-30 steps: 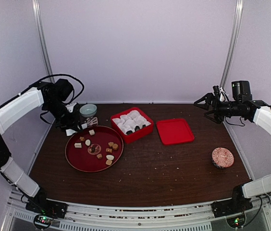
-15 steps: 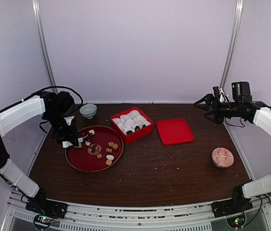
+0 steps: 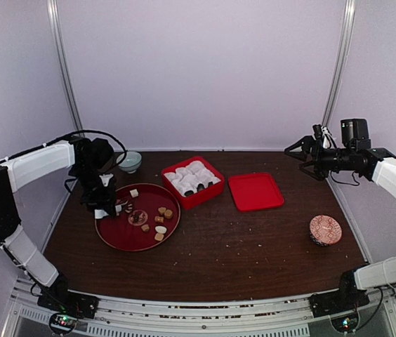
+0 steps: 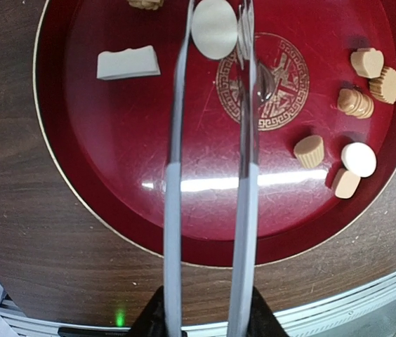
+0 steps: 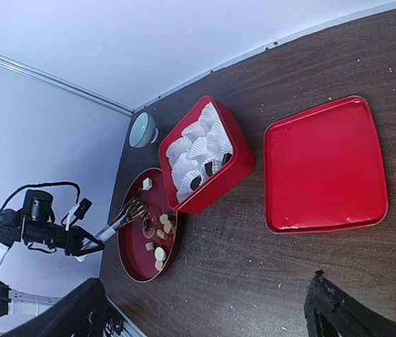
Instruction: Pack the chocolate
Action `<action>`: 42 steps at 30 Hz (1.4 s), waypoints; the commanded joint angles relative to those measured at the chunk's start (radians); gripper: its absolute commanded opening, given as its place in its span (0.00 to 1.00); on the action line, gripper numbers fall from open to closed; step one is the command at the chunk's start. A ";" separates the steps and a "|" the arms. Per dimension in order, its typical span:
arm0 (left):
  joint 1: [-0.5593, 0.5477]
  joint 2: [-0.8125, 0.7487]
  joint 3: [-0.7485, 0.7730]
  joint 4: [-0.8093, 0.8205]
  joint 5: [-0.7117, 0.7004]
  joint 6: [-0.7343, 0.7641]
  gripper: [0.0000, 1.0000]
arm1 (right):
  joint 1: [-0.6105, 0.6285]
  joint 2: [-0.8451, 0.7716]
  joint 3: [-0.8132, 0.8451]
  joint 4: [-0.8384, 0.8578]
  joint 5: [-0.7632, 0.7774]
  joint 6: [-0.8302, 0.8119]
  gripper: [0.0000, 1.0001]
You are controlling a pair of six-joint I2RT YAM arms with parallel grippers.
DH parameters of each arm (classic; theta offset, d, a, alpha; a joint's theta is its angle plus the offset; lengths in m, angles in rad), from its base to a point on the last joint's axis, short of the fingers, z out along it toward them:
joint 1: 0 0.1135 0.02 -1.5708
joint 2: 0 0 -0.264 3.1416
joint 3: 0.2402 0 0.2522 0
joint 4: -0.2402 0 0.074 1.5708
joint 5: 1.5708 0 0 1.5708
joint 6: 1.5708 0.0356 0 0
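The chocolate lies as several small tan, white and dark pieces (image 4: 356,103) on a round red plate (image 4: 149,154), also seen from above (image 3: 124,235). My left gripper (image 4: 208,312) is shut on metal tongs (image 4: 173,175) and holds them low over the plate's left part (image 3: 102,203). The tong tips stand on either side of a round cream-white piece (image 4: 214,28); I cannot tell whether they pinch it. A red box (image 3: 193,181) of white paper cups, a few with dark pieces, stands behind the plate. My right gripper (image 3: 298,151) is open and empty, high at the back right.
A red lid (image 3: 255,191) lies right of the box. A pink patterned bowl (image 3: 325,229) sits at the right. A pale green bowl (image 3: 130,161) stands at the back left, behind my left arm. Crumbs dot the dark wooden table.
My left arm has moved from beside the green bowl toward me and down, bringing the tongs over the plate's left part. The right arm has not moved.
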 commanded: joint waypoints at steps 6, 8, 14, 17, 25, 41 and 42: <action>0.002 0.003 0.052 -0.009 -0.014 0.038 0.25 | 0.007 -0.040 0.006 -0.059 0.016 -0.039 1.00; 0.003 -0.010 0.071 -0.010 -0.006 0.041 0.24 | 0.007 -0.041 0.013 -0.087 0.022 -0.067 1.00; -0.005 -0.005 0.180 -0.005 0.037 0.042 0.22 | 0.007 -0.011 0.050 -0.155 0.000 -0.149 1.00; -0.028 -0.003 0.230 0.006 0.040 0.041 0.21 | 0.007 0.014 0.077 -0.214 0.004 -0.202 1.00; -0.120 0.125 0.475 0.046 0.122 0.042 0.21 | 0.008 -0.028 0.000 -0.136 -0.007 -0.156 1.00; -0.196 0.516 0.830 0.130 0.229 0.077 0.21 | 0.007 0.020 0.052 -0.152 -0.013 -0.153 1.00; -0.199 0.534 0.837 0.136 0.230 0.077 0.21 | 0.007 0.019 0.048 -0.152 -0.010 -0.152 1.00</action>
